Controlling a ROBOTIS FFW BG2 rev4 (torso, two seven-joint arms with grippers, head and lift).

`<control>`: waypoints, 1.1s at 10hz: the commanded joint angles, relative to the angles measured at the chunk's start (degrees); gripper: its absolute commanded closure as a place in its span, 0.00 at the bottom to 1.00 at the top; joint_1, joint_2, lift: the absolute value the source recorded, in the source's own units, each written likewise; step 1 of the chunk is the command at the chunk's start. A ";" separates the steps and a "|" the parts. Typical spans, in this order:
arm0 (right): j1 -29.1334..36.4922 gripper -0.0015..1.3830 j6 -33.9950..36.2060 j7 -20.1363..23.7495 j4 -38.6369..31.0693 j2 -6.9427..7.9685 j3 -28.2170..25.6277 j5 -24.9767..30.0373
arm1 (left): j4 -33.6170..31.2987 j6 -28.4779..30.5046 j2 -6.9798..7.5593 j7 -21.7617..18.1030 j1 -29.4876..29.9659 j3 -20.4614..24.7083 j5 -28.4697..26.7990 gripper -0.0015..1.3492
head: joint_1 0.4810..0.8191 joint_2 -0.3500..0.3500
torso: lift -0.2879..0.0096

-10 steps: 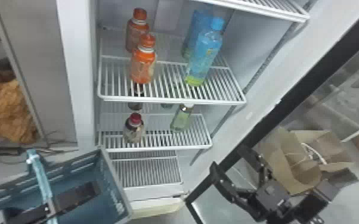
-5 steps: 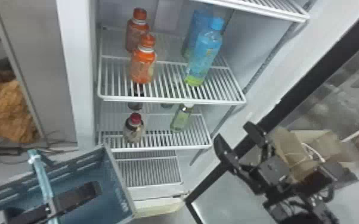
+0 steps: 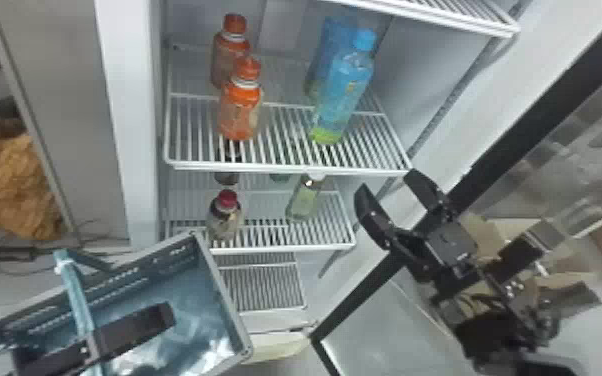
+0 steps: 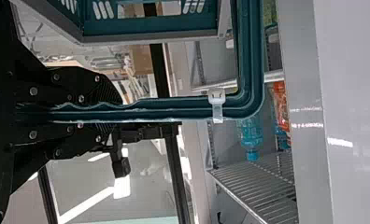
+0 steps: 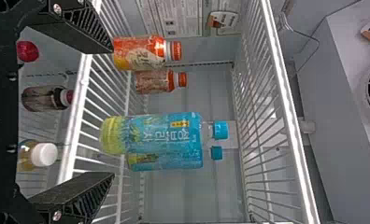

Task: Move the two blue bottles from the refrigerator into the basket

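Jaws gape on right gripper (image 3: 387, 185), pinch basket handle (image 3: 76, 300) on left gripper (image 3: 162, 317).

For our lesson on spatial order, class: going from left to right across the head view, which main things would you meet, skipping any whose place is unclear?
Basket → front orange bottle → front blue bottle → right claw
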 commanded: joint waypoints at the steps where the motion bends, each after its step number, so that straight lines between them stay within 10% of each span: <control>1: -2.73 0.08 0.45 -0.33 0.97 0.13 0.24 0.30 | 0.43 0.00 0.00 -0.01 0.00 -0.33 0.01 0.89 | 0.63 0.00 | 0.93; 11: -21.01 0.08 6.78 -4.90 13.34 -1.27 6.07 4.19 | 2.12 -0.28 0.44 0.08 -1.54 -2.16 0.46 0.89 | 0.63 0.02 | 0.93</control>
